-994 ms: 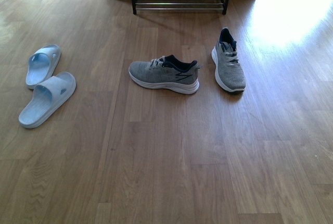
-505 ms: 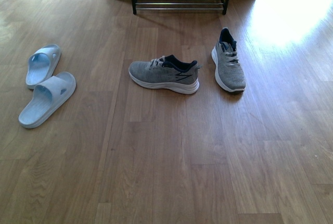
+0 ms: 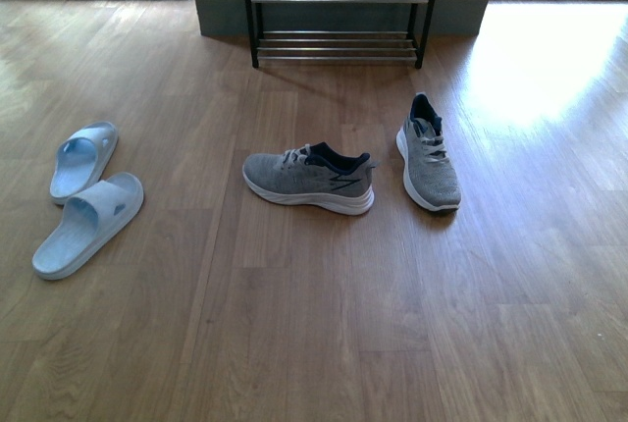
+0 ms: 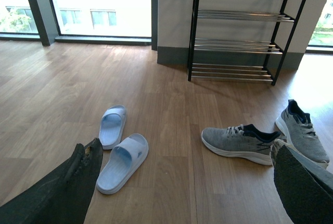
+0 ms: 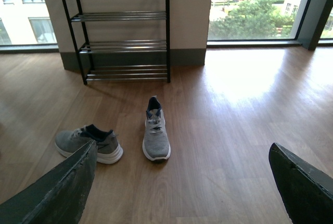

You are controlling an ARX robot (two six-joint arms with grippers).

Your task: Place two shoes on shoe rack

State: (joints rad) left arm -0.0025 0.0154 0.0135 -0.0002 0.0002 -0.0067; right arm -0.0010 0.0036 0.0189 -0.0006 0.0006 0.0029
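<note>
Task not started: no shoe rests on any visible tier of the shoe rack [image 3: 339, 15].

The grey knit sneakers stand apart on the wooden floor [image 3: 314, 343] in front of the rack. One [image 3: 309, 179] lies side-on before its centre. The other [image 3: 429, 165] is before its right post, heel toward the rack.

The pale blue slides [image 3: 93, 216] lie well off to the rack's left.

Left gripper [image 4: 184, 148] and right gripper [image 5: 182, 148] are both spread wide, holding nothing.

Outstanding, in my judgement: two pickups and two placements.
</note>
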